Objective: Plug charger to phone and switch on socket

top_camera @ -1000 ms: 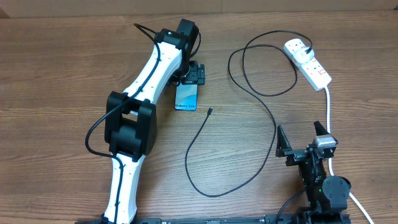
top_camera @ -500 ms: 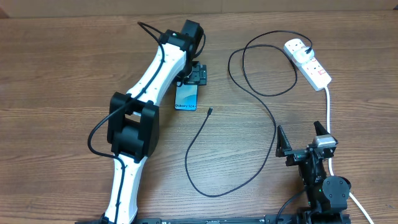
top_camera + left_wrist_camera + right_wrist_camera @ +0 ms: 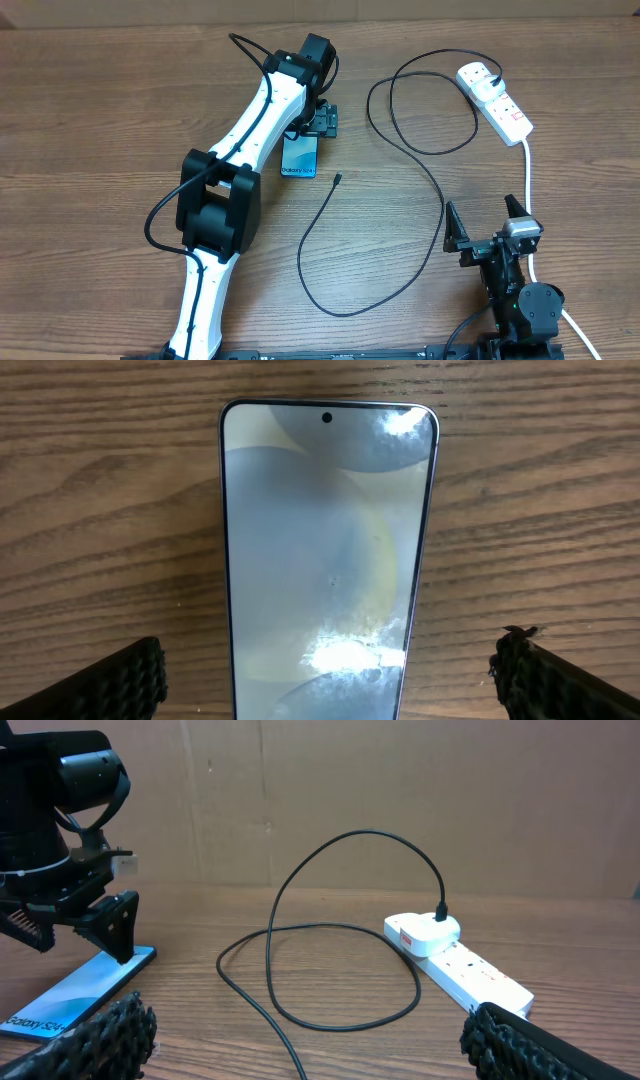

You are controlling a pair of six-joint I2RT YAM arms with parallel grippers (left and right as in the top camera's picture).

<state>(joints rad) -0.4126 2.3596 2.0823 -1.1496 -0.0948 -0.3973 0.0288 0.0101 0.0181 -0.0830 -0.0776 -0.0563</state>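
The phone (image 3: 300, 156) lies flat on the table, its turquoise screen up. My left gripper (image 3: 320, 122) hovers open over its far end; in the left wrist view the phone (image 3: 325, 550) sits between the two spread fingertips (image 3: 120, 685) without touching them. The charger, a thin black cable (image 3: 440, 205), runs in loops from its loose connector tip (image 3: 337, 179), just right of the phone, to its plug (image 3: 478, 74) seated in the white socket (image 3: 503, 108). My right gripper (image 3: 488, 228) stands open near the front edge with nothing in it. From there I see the socket (image 3: 470, 972), the cable (image 3: 300, 935) and the phone (image 3: 80, 990).
The socket's thick white cord (image 3: 527, 175) runs down past the right arm's base to the front edge. A cardboard wall (image 3: 400, 780) closes off the far side of the wooden table (image 3: 100, 120).
The left arm has drifted slightly to the right over the phone's far end. The right arm, cable and socket have not moved.
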